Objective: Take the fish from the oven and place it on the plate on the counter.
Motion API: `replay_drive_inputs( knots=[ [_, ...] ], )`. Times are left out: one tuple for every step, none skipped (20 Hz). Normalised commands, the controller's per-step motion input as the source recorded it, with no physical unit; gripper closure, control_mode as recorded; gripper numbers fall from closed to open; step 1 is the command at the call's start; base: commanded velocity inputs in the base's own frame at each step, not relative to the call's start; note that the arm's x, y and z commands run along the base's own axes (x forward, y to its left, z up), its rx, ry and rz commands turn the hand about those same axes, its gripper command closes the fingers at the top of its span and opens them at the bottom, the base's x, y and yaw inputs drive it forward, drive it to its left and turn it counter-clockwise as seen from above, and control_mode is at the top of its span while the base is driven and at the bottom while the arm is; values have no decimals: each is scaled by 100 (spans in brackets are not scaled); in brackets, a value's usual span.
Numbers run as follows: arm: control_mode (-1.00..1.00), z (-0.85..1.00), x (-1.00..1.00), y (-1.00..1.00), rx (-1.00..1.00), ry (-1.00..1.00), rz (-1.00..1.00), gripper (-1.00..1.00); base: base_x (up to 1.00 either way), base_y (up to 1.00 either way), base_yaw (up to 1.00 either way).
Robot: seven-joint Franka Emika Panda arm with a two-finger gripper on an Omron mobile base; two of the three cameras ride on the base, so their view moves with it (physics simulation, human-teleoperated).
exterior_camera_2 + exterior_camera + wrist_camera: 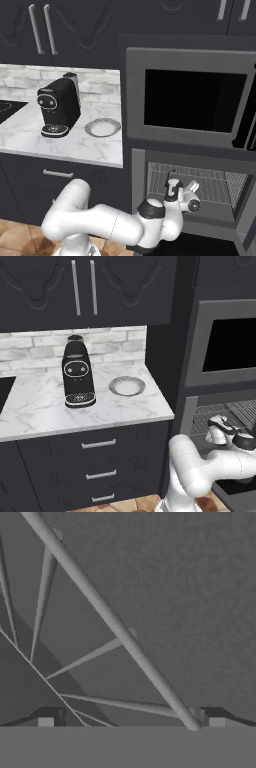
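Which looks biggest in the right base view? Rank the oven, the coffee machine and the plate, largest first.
1. oven, largest by far.
2. coffee machine.
3. plate, smallest, about as wide as the machine's base.

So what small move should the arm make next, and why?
Probably reach deeper into the oven along the rack. The tool looks open and empty, facing bare rack wires and grey wall, no fish ahead. The plate waits empty.
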Motion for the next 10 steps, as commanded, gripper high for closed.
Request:
replay_drive_inputs(
  knots=[
    [-100,-54,29,-4,0,-13,0,-100,0,0,0],
    [-100,-52,23,-4,0,-15,0,-100,0,0,0],
    [-100,-50,19,-1,0,-16,0,-100,0,0,0],
    [-100,-48,16,0,0,-17,0,-100,0,0,0],
    [-100,-42,16,0,0,-17,0,-100,0,0,0],
    [-100,-37,14,0,2,-16,0,-100,0,0,0],
    [-100,-39,10,0,3,-10,0,-100,0,0,0],
    [-100,-28,15,0,6,-4,0,-100,0,0,0],
    [-100,-29,16,0,7,-4,0,-100,0,0,0],
    [-100,-29,18,0,7,-5,0,-100,0,0,0]
  ],
)
